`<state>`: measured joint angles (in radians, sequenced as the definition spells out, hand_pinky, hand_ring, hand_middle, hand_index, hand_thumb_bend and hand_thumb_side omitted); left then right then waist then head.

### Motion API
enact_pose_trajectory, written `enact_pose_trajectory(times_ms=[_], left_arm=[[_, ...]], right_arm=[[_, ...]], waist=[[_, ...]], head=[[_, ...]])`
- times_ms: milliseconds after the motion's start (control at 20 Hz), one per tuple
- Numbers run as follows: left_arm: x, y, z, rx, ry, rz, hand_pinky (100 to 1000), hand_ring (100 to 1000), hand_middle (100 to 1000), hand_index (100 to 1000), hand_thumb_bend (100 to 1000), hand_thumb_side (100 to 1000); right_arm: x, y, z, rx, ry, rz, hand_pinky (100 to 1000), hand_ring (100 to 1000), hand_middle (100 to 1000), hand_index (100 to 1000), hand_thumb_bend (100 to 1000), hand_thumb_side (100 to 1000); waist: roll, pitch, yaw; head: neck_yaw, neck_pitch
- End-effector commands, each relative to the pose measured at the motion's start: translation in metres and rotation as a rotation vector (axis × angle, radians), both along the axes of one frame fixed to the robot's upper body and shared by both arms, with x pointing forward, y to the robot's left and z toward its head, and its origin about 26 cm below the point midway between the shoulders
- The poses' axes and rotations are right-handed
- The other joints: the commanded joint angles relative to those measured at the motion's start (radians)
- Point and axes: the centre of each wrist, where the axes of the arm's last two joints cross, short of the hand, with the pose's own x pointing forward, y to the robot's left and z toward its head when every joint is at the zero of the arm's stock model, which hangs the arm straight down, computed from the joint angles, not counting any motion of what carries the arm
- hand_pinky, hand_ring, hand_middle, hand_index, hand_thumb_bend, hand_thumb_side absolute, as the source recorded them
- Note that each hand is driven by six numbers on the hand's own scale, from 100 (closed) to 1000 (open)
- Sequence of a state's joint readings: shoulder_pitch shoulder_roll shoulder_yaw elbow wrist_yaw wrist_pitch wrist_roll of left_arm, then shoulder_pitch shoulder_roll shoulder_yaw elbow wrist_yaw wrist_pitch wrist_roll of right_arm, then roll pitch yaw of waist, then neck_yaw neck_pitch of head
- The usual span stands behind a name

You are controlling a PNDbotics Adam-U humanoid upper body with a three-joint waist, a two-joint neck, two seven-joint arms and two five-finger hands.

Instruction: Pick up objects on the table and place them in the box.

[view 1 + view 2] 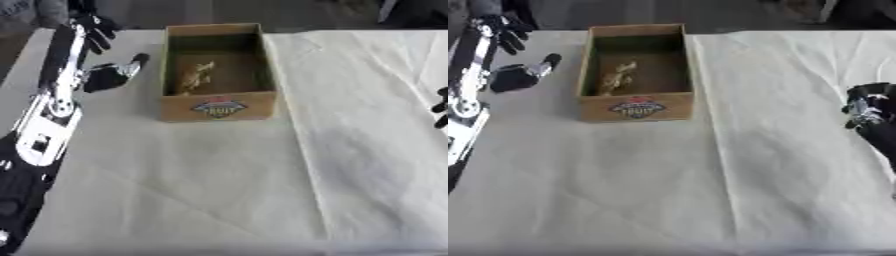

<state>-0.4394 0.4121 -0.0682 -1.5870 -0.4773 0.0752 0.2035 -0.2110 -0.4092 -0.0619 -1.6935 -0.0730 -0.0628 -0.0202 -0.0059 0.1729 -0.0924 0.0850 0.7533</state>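
My left hand [103,75] is up at the far left of the table, just left of the box, its fingers [98,31] spread and relaxed and its thumb stuck out toward the box wall; it holds nothing. Behind it, my left arm [48,117] runs down the left edge, silver and black.

The right eye view gives me more of my right hand [866,107]: dark curled fingers at the right edge of the cloth, nothing visible in them. The left eye view shows only a dark sliver of it at the frame edge.

The cardboard box [219,107] stands open on the white tablecloth [262,185], a printed label on its near wall. Inside lies one pale tan object [194,75], toward the left of the floor; I cannot make out what it is.
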Motion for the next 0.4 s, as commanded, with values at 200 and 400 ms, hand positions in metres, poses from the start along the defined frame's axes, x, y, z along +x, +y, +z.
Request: enact_pose_trajectory(times_ms=[200,400], left_arm=[[-0.023,0.003,-0.002,-0.109,-0.008,-0.016,480,495,503,659,517,268],[-0.025,0.005,-0.008,-0.179,0.018,-0.042,478,493,501,658,518,290]], right_arm=[[0.000,0.000,0.012,-0.004,-0.039,0.005,383,534,601,597,100,369],[0.000,0.000,0.012,-0.003,-0.039,0.004,383,535,602,599,100,370]], waist=[[-0.001,-0.014,-0.003],[0.000,-0.013,-0.002]], head=[[0.007,-0.007],[0.007,-0.005]])
